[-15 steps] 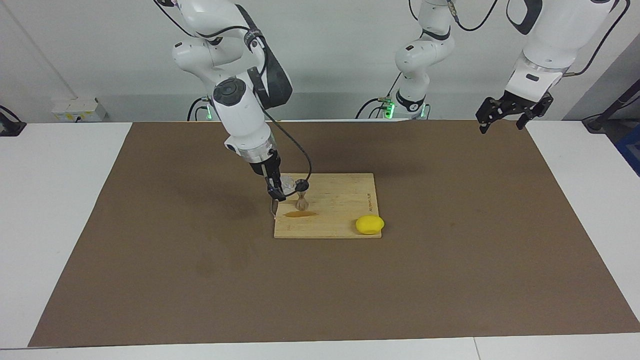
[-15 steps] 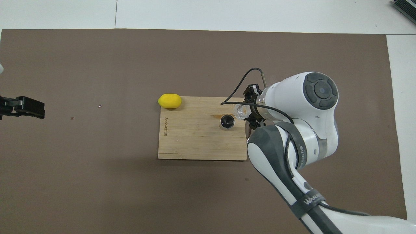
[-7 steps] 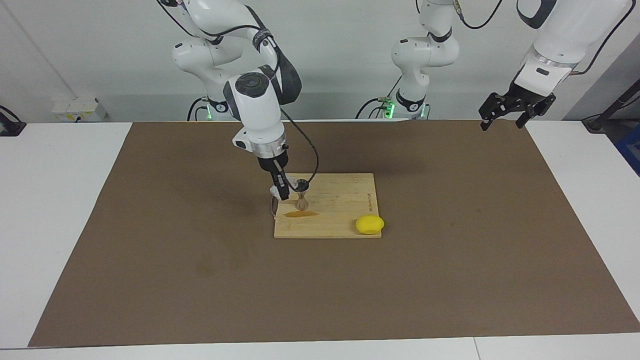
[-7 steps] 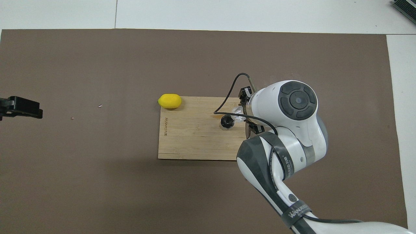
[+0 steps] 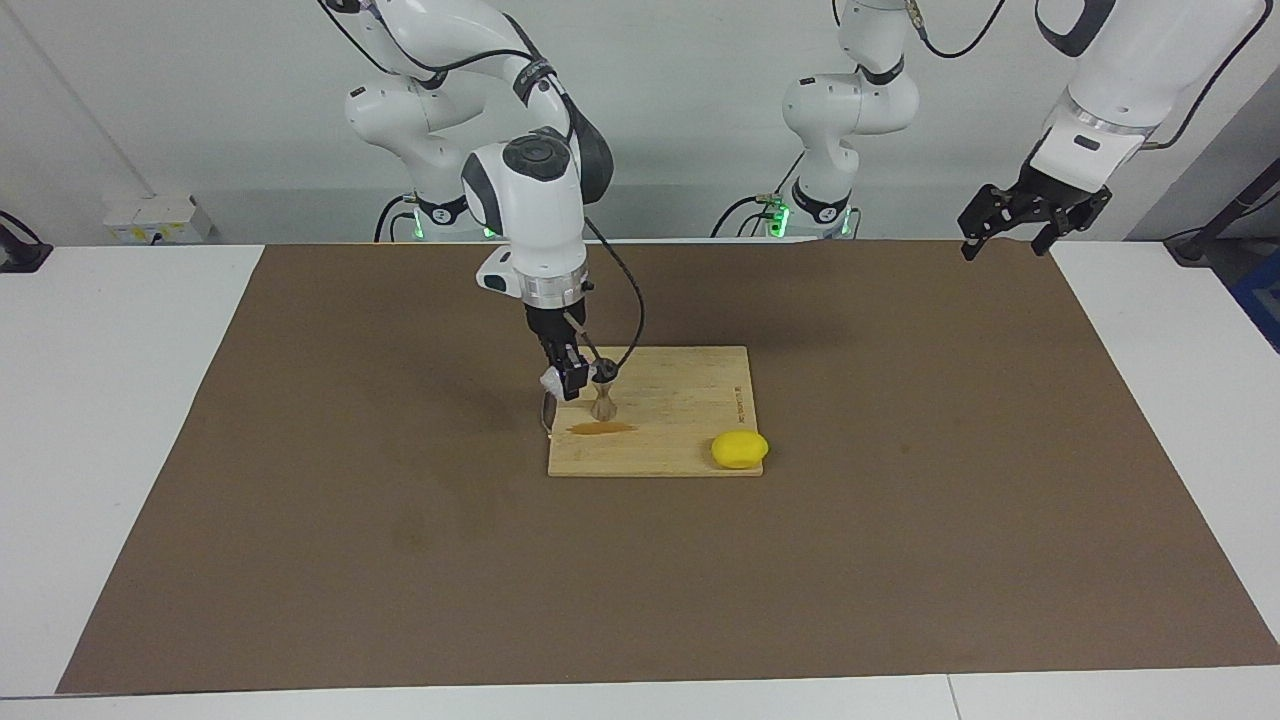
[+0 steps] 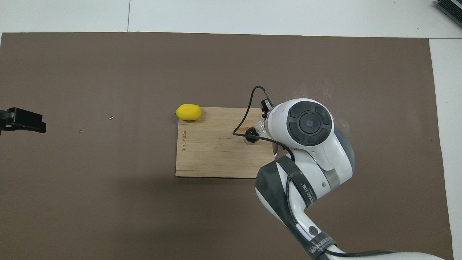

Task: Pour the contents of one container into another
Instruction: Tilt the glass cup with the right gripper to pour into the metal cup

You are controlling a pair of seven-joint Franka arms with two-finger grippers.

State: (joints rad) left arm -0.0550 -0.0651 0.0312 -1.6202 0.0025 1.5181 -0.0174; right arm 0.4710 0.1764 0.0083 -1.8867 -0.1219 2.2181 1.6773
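1. Facing view: right pincer, at frame centre, grips the clear measuring cup tipped just beside the jigger, which stands upright on the board atop the surface. Left pincer waits upper right, fingers spread.
2. Overhead view: cup overlaps the jigger rim; right arm nearer.

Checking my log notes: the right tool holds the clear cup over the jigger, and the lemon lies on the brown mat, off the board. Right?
Not quite. The overhead view shows the lemon on the wooden board's corner, overhanging its edge. The right tool does hold the clear cup by the jigger.
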